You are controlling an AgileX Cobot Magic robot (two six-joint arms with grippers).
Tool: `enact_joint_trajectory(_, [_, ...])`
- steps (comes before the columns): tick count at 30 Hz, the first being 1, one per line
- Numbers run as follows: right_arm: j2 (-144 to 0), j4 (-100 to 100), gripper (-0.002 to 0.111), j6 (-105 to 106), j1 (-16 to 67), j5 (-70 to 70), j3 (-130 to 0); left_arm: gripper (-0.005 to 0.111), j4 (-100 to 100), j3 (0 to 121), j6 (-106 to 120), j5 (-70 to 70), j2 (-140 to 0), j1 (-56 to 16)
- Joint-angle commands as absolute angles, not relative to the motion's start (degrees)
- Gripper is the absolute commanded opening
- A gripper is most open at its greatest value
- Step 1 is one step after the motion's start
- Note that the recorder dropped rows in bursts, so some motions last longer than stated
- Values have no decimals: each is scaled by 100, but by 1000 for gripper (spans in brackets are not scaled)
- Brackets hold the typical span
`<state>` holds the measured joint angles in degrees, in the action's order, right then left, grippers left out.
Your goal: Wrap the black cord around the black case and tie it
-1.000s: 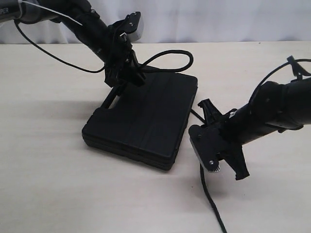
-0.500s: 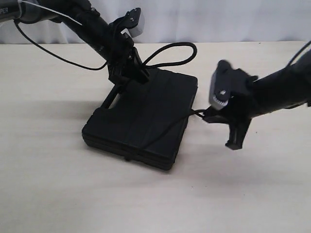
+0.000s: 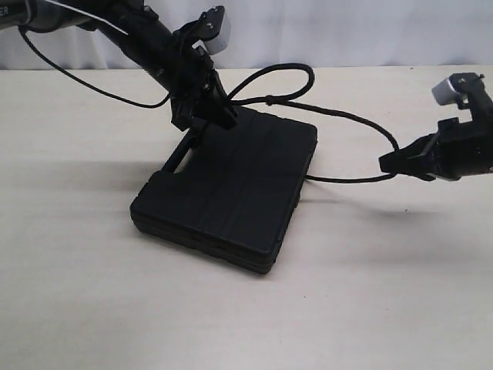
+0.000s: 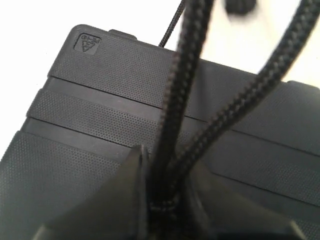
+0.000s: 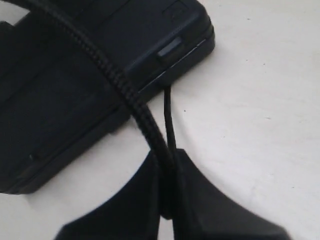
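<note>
The black case (image 3: 227, 193) lies flat on the pale table, its ribbed lid (image 4: 90, 110) filling the left wrist view and a latch side showing in the right wrist view (image 5: 75, 75). My left gripper (image 3: 209, 116) hovers over the case's far handle end, shut on the black cord (image 4: 175, 125), two strands rising from the jaws. The black cord (image 3: 339, 116) loops behind the case, crosses at a knot, and arcs right to my right gripper (image 3: 393, 163), shut on it (image 5: 145, 120). A thinner strand (image 3: 339, 179) runs back under the case.
Bare pale tabletop (image 3: 370, 293) surrounds the case in front and to both sides. A white curtain (image 3: 347, 31) stands behind the table. The left arm's smooth cable (image 3: 77, 81) hangs over the far left of the table.
My right gripper has swung from low beside the case's front right corner up and far to the right, drawing the cord out from the case into a taut arc. The left gripper barely moved.
</note>
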<state>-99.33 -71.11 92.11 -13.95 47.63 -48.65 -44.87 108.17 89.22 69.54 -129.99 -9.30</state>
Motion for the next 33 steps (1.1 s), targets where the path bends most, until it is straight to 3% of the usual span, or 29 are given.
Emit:
enact_joint_trajectory(1, [-10372, -7451, 4, 9487, -1598, 5365, -4853, 0, -4448, 10815, 8989, 6996, -12933, -934])
enact_joint_trajectory(20, [-10792, -8304, 4, 10317, -1573, 6569, -4866, 0, -4611, 10803, 8977, 6996, -13038, -1030])
enact_joint_trajectory(33, [-10767, -9367, 4, 10840, -569, 6996, -4866, 1, -4612, 10803, 8584, 6996, -13038, -1377])
